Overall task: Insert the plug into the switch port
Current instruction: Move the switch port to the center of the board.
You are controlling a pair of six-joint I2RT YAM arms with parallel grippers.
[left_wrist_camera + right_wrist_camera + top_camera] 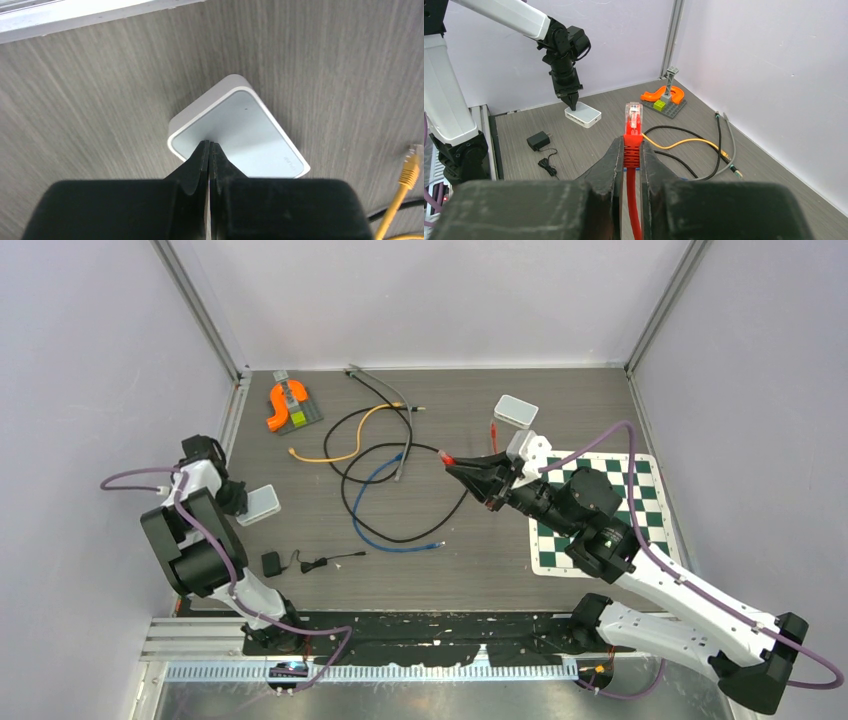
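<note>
Two parts of the job are judged done: the red plug (pixel 633 120) is clamped in the narrow-set right gripper (pixel 631 150), and the white switch (pixel 245 135) is touched on its top face by the closed left gripper (pixel 209 146). The insertion is yet to be made, plug and switch being shown well apart by the top view. That contact is shown closely only by the left wrist view; the ports are revealed, though small, by the right wrist view.

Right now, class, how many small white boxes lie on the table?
2. The left box sits by the left wall, the shut left hand resting on its top. The far box lies beyond the chessboard. The right arm might hide another.
</note>
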